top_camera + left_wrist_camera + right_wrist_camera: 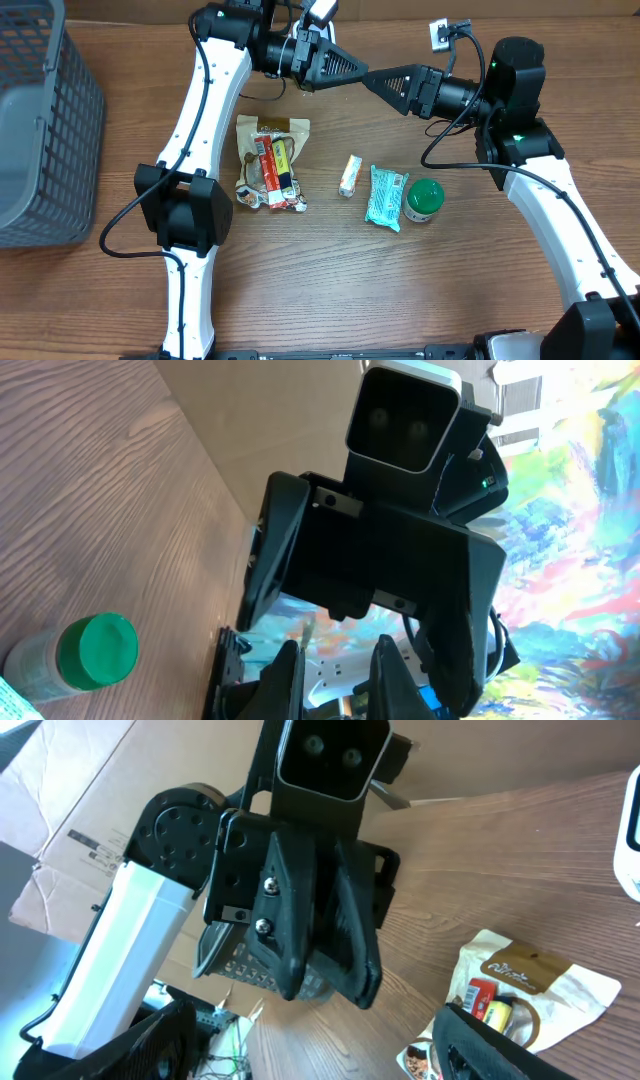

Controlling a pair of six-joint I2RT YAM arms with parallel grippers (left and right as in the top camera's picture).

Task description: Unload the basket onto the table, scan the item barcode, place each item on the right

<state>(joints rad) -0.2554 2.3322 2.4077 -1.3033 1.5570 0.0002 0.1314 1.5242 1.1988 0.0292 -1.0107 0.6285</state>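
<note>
- Standing at the far left of the wooden tabletop (330, 290), a grey mesh basket (40, 130) is seen, partly cut off by the frame.
- The left arm (200, 120) is raised from its base near the front edge and is bent rightward over the back of the tabletop.
- A crumpled snack pouch (270, 165) is laid flat just right of that arm, and red and yellow wrappers are shown on it.
- A small pale stick packet (349, 176) is placed to the right of the pouch, apart from it.
- The left tool (360, 71) is held in the air over the back of the tabletop with its fingers pressed together; whether anything is pinched cannot be told.
- The right tool (376, 78) is pointed at it nearly tip to tip, and its fingers (150, 1045) are spread wide in the right wrist view.
- A teal packet (387, 196) is laid near the stick packet, and a green-lidded jar (424, 200) is set just beside its right edge.
- All four items are found lying on the tabletop, apart from both tools; which one is meant for scanning cannot be told.
</note>
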